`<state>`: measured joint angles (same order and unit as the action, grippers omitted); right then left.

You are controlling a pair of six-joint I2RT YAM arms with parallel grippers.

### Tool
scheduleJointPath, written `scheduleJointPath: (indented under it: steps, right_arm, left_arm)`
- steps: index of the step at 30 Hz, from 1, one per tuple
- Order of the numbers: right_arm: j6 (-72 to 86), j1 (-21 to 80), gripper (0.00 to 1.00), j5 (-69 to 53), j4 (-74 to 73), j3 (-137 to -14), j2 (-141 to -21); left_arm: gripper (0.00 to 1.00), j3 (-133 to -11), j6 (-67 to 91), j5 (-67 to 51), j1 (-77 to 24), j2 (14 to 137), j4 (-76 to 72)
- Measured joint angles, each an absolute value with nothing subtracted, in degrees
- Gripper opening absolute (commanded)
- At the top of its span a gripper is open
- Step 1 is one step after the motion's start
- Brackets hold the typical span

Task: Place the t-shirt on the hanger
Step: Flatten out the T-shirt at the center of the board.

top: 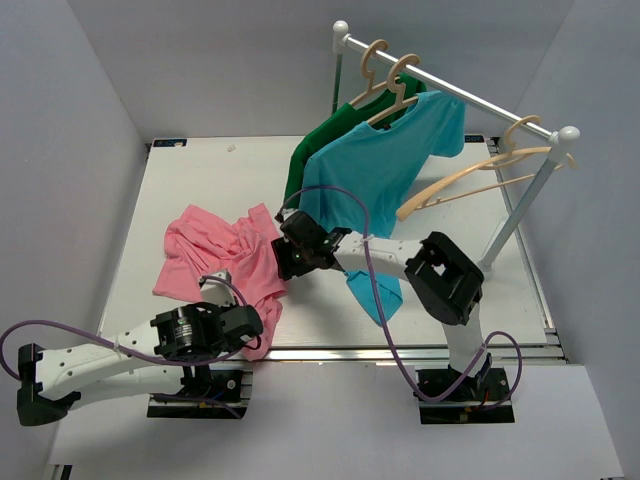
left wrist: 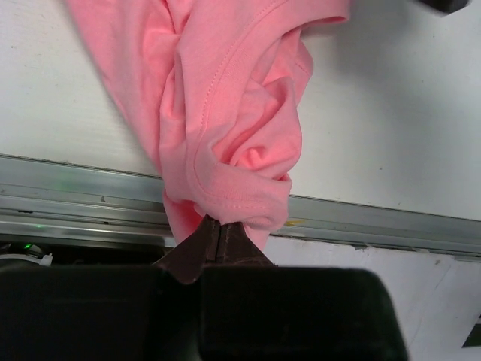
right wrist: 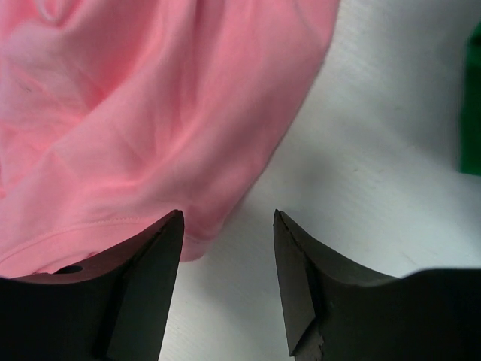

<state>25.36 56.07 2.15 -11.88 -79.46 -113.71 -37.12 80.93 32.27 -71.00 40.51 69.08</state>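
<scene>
T-shirt (top: 215, 255) bunched by the tabletop's (top: 200, 180) near edge, left of centre, one fold pinched in the tightly closed left gripper (left wrist: 218, 228); right gripper (right wrist: 227, 216) parted at the cloth's edge, holding nothing. Risk of a one-point lift roping the cloth and hiding the collar, or of snagging on the near metal lip, with the bare hanger (top: 470, 180) well apart over the far-right corner. Count: one pink t-shirt, one blue shirt (top: 385, 160), one green shirt (top: 320, 140), three hangers, one rail (top: 450, 85), two grippers.
</scene>
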Motion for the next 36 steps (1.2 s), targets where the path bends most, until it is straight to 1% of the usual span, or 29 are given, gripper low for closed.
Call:
scheduleJointPath:
  steps: [1,3,4,5,6,7,9,11,14,17,19,22,24,27,29,32,36]
  right_arm:
    - [25.58,56.45,0.56,2.20,-11.97,-79.61,-114.43]
    - [26.17,56.97,0.51,2.37,-12.12,-79.83,-115.98]
    - [26.55,57.25,0.47,2.33,-12.29,-79.83,-116.68]
    - [26.81,57.49,0.41,2.22,-12.10,-79.83,-117.10]
    - [26.98,57.63,0.38,1.89,-11.88,-80.09,-117.10]
    - [27.20,57.78,0.29,1.37,-11.84,-80.12,-117.10]
    - [27.57,58.02,0.17,0.16,-11.88,-80.12,-117.21]
    - [27.75,58.19,0.00,-2.02,-10.61,-79.72,-117.32]
    - [27.86,58.41,0.00,-4.01,-7.44,-78.67,-117.05]
    - [27.18,58.61,0.00,-1.72,-6.42,-77.25,-114.43]
    - [26.04,58.81,0.00,2.24,-6.37,-75.31,-109.60]
    - [22.85,58.98,0.00,10.11,-6.72,-74.52,-98.67]
    - [19.99,58.96,0.00,15.66,-6.61,-75.00,-89.41]
    - [16.25,58.87,0.00,20.62,-6.63,-77.95,-77.25]
    - [14.13,58.85,0.00,21.96,-6.92,-81.32,-71.29]
    - [10.92,58.85,0.00,21.71,-7.99,-87.24,-65.73]
    - [7.27,58.87,0.00,20.01,-11.35,-95.18,-64.47]
  left_arm:
    - [0.00,-37.17,81.19,32.29,-71.00,40.25,69.25]
    - [0.00,-37.52,81.82,32.36,-71.00,39.94,69.87]
    - [0.00,-37.74,82.13,32.45,-71.00,39.88,70.19]
    - [0.00,-37.98,82.46,32.58,-71.00,39.79,70.50]
    - [0.00,-38.20,82.72,32.75,-71.00,39.75,70.78]
    - [0.00,-38.44,83.05,33.04,-71.00,39.72,71.16]
    - [0.00,-39.05,83.59,34.09,-71.00,39.59,71.99]
    - [0.00,-40.07,84.05,35.48,-71.00,39.35,72.71]
    - [0.00,-42.41,84.53,37.74,-71.00,38.94,73.93]
    - [0.00,-47.40,84.93,41.30,-71.00,39.00,76.12]
    - [0.00,-52.86,84.31,44.27,-71.00,39.24,76.82]
    - [0.00,-62.33,80.53,48.86,-71.00,40.18,76.14]
    - [0.00,-69.21,71.75,51.83,-71.00,40.62,70.76]
    - [0.00,-74.08,57.41,52.64,-71.00,40.69,59.09]
    - [0.00,-76.60,48.01,51.70,-71.00,40.86,52.21]
    - [0.00,-80.49,36.36,50.11,-71.00,41.41,43.57]
    - [0.00,-83.55,24.95,49.95,-71.00,41.63,35.11]
